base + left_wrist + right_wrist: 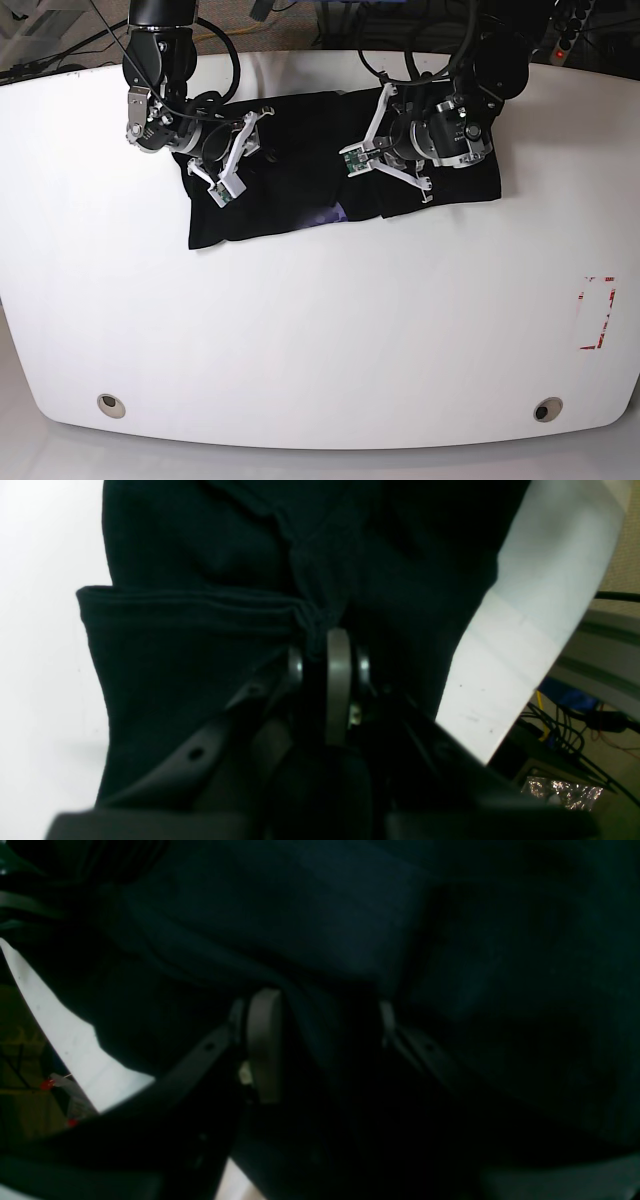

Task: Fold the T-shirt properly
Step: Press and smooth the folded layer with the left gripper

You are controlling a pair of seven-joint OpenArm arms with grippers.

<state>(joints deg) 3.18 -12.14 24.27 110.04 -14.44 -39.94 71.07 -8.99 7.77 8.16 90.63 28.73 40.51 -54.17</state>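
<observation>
Black T-shirt (300, 210) bunched in left pincer (325, 645)

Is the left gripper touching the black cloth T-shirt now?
Touching. The left wrist view shows the left gripper shut on a bunched fold of the black cloth T-shirt.

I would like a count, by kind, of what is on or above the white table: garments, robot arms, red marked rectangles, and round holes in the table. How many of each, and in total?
Garments: 1, the black T-shirt
Robot arms: 2, with the left gripper and the right gripper
Red marked rectangles: 1, the red rectangle
Round holes: 2, hole and second hole
Total: 6
</observation>
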